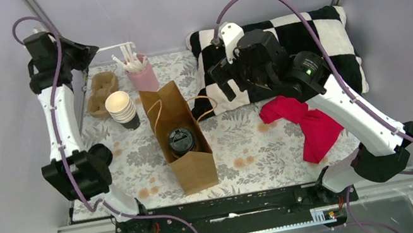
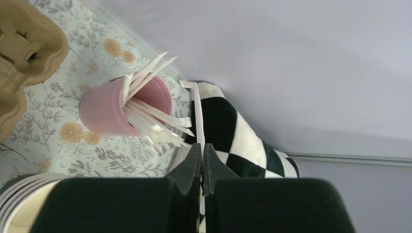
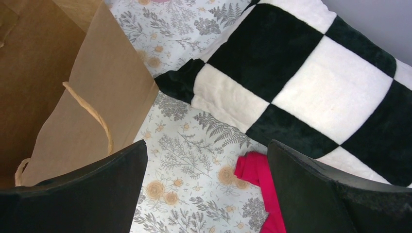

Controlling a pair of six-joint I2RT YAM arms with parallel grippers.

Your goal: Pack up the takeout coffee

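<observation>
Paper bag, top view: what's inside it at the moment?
The takeout coffee stands inside the brown paper bag, its black sip lid facing up. The lid and bag walls hide the cup's body and the bag's floor.

Tablecloth (image 1: pixel 240 142): we see pale grey-white, printed with grey ferns and orange flowers.
Paper bag (image 1: pixel 190 164): plain kraft brown.
Takeout coffee (image 1: pixel 182 140): black lid.
Pillow (image 1: pixel 330 30): black-and-white checkerboard.
Cloth (image 1: pixel 315 126): bright crimson.
Straw cup (image 1: pixel 144 76): pink.
Lone straw (image 2: pixel 197 111): white.
Stacked cups (image 1: pixel 121 109): we find black outside, cream inside.
Cup carrier (image 1: pixel 100 91): tan.
</observation>
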